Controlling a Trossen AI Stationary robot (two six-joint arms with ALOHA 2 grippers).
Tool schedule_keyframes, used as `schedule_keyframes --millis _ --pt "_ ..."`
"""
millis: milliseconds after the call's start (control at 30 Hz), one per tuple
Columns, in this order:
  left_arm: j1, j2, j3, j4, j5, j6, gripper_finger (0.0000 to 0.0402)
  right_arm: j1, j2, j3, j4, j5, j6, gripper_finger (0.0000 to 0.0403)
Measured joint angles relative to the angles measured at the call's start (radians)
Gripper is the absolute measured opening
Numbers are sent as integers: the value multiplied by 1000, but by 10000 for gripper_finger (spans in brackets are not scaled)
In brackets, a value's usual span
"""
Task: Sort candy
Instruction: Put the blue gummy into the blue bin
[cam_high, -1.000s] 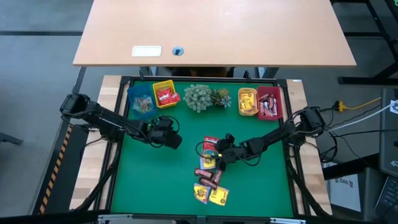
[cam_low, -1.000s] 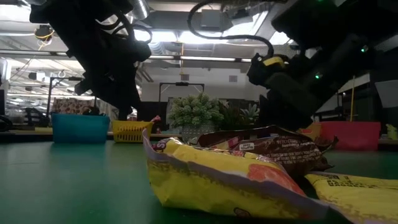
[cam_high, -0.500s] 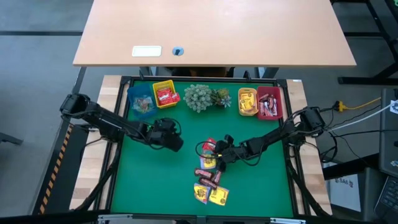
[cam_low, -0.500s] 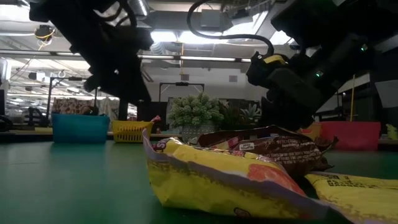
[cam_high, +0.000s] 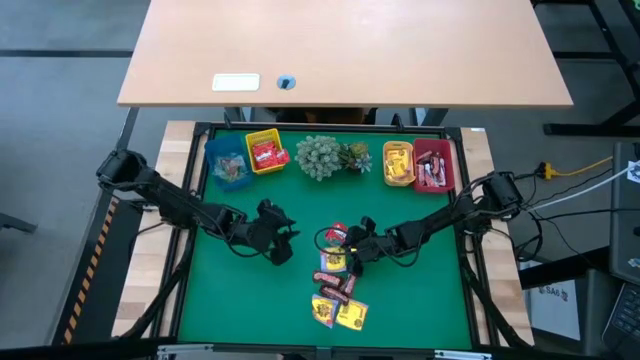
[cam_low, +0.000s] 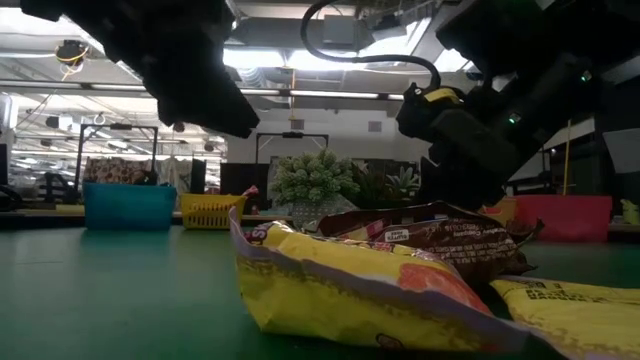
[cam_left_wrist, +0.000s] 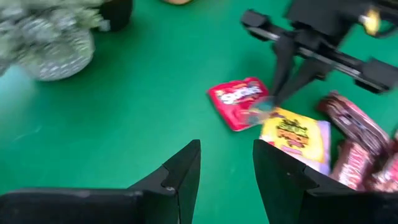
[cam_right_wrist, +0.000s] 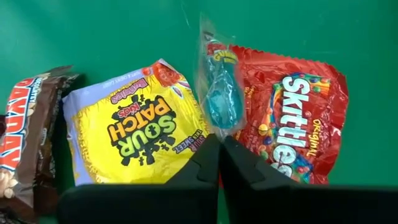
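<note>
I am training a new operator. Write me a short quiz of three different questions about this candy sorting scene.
1. True or false: the right end effector is shut on the clear-wrapped blue candy.
2. Which packet lies under that candy: A) the red Skittles packet, B) the yellow Sour Patch packet?
3. Fill in: the left end effector is ____ and holds nothing.

Key: 1 true; 2 A; 3 open.

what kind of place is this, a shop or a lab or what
Most likely a robotics lab or workshop, not a shop. Two robot arms work over a green mat in a framed rig, cables trail off beside it, and the low view shows an open hall with ceiling strip lights.
</note>
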Motion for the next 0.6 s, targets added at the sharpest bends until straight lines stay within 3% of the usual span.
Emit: schedule_keyframes --millis 200,400,600 --pt "-33 83 1 136 2 175 134 0 0 0 20 -47 30 7" --pt "-34 234 1 376 4 387 134 0 0 3 22 -89 32 3" --pt "-30 343 1 541 10 433 134 0 0 3 23 -89 33 2"
